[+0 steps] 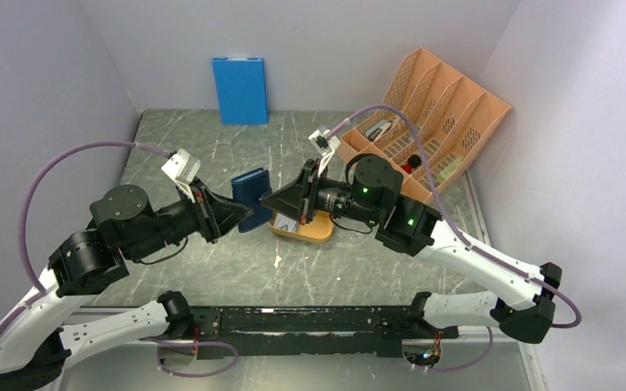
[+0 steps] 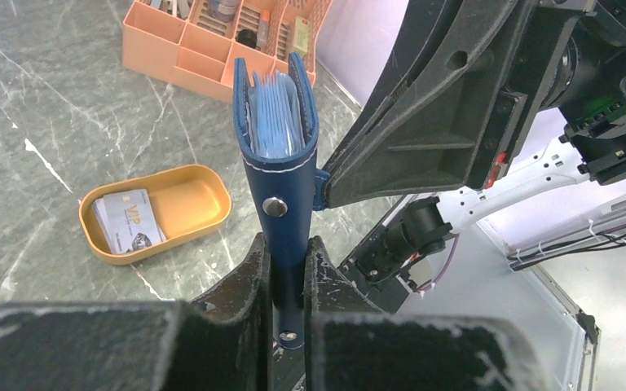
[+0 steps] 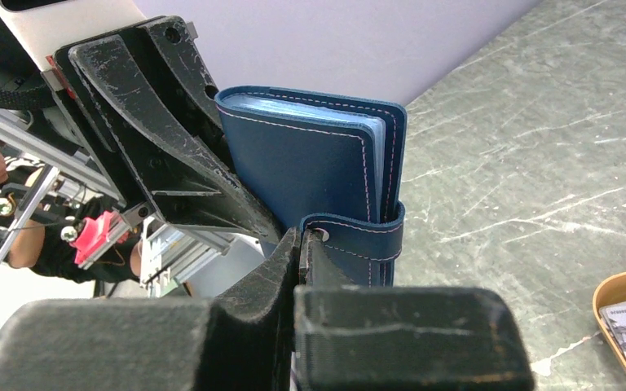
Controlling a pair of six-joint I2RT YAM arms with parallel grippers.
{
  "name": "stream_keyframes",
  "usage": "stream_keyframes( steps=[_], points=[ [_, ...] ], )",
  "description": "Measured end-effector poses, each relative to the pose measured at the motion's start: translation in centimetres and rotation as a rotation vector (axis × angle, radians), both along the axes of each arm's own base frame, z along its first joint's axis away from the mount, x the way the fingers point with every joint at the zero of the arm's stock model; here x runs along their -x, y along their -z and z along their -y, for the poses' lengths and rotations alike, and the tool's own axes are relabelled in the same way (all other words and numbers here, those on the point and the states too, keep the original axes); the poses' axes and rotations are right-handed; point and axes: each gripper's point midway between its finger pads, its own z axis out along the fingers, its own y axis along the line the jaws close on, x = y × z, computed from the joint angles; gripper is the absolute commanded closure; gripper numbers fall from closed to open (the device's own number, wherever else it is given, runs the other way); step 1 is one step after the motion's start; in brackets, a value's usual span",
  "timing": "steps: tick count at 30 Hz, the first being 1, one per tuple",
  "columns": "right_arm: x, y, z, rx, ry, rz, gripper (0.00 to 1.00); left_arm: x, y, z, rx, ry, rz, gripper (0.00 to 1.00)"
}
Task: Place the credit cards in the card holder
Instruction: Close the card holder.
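Your left gripper [image 2: 288,254] pinches the card holder [image 2: 279,175] by its side edge and holds it upright, off the table. Just past it, your right gripper [image 3: 302,244] is pressed together on the snap tab [image 3: 357,238]. This looks like the opening step, with no card in hand. Next, draw the tab away from the cover while the left grip holds firm, so the clear pockets spread. Beyond, the credit cards [image 2: 128,220] lie in the orange tray [image 2: 200,204].
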Motion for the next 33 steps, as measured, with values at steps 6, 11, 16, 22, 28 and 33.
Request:
stream_keyframes(
  steps=[6, 11, 16, 22, 28, 33],
  points=[
    [0.1, -0.3, 0.0, -0.004, -0.008, -0.007, 1.00, 0.3, -0.4, 0.0, 0.015, 0.014, 0.007, 0.95],
    [0.2, -0.6, -0.2, -0.011, -0.017, -0.016, 1.00, 0.5, -0.7, -0.1, 0.028, 0.023, 0.013, 0.95],
    [0.3, -1.1, -0.2, -0.019, -0.021, -0.020, 1.00, 0.6, -1.3, -0.1, 0.048, 0.029, 0.024, 0.95],
    [0.3, -1.6, -0.3, -0.021, -0.020, -0.029, 1.00, 0.7, -1.7, 0.0, 0.069, 0.032, 0.026, 0.95],
    [0.1, -1.7, -0.4, -0.012, -0.015, -0.047, 1.00, 0.6, -2.0, -0.1, 0.082, 0.028, 0.023, 0.95],
    [-0.1, -1.6, -0.7, 0.012, -0.010, -0.065, 1.00, 0.5, -2.0, -0.2, 0.083, 0.022, 0.022, 0.95]
  ],
)
